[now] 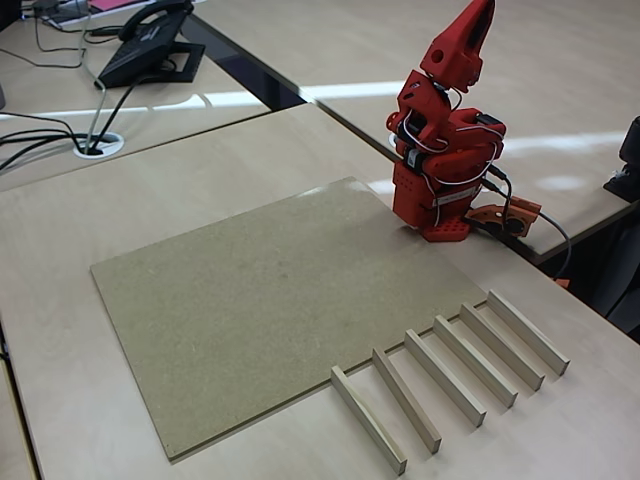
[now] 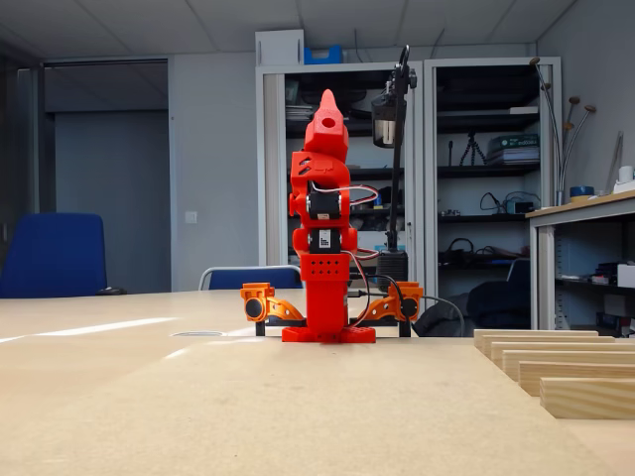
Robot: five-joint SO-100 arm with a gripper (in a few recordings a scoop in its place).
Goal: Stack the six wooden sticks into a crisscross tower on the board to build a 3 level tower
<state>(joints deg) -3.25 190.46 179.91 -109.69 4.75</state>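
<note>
Several pale wooden sticks [image 1: 445, 377] lie side by side in a slanted row on the desk, just right of the board [image 1: 250, 300]; their cut ends [image 2: 585, 397] show at the lower right in a fixed view. The brown board lies flat and bare [image 2: 198, 416], and no tower is in view. The red arm is folded upright on its base behind the board's far right corner. My gripper [image 1: 484, 12] [image 2: 328, 97] points straight up, shut and holding nothing, far above the sticks.
Orange clamps [image 2: 263, 307] hold the arm's base at the desk edge. A black desk phone [image 1: 150, 45] and cables running to a grommet [image 1: 97, 145] sit at the far left. A dark object [image 1: 625, 170] stands at the right edge.
</note>
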